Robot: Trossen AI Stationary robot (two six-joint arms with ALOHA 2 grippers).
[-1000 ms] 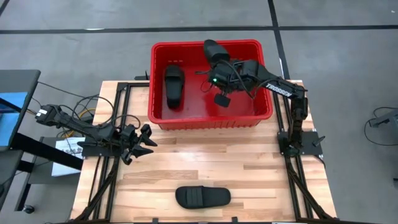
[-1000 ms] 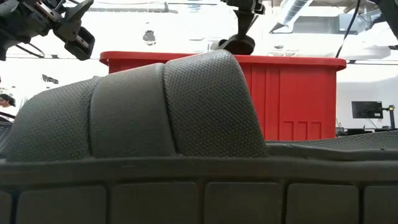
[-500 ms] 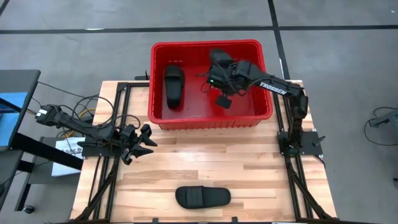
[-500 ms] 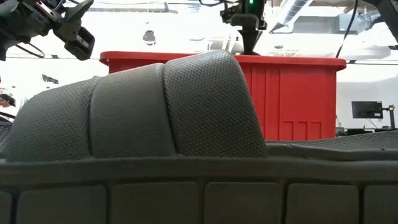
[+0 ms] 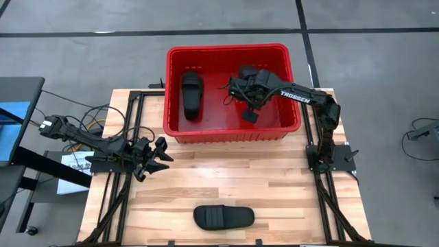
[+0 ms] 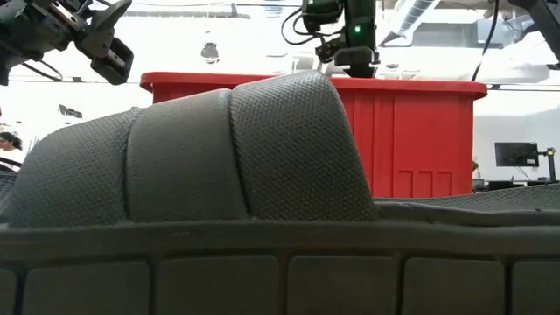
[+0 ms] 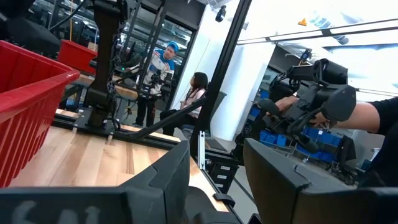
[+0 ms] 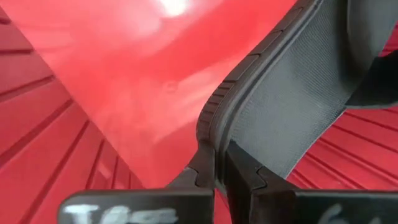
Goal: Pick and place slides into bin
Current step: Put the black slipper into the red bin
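Note:
The red bin (image 5: 233,130) stands at the table's far edge. One black slide (image 5: 191,95) lies on its floor at the left. My right gripper (image 5: 248,81) reaches down inside the bin, shut on a second slide (image 8: 292,93), which the arm mostly hides in the high view. A third slide (image 5: 223,217) lies flat near the table's front edge and fills the low view (image 6: 192,157). My left gripper (image 5: 161,156) hovers open over the table's left side, touching nothing. My right gripper pinches the slide's sole rim (image 8: 214,155) between its two fingers. The fingers come from above, slanting steeply down into the bin. The slide extends away past the fingertips over the bin's red floor; whether it touches the floor I cannot tell.
The black arm frames (image 5: 322,158) run along the table's left and right sides. Bare wood (image 5: 233,175) lies between the bin and the near slide. One person sits and another stands in the room beyond the table.
My right gripper has come down from above the bin's far rim into the bin, moving toward its near side and tipping more steeply downward. The slide it holds has gone down with it, below the rim.

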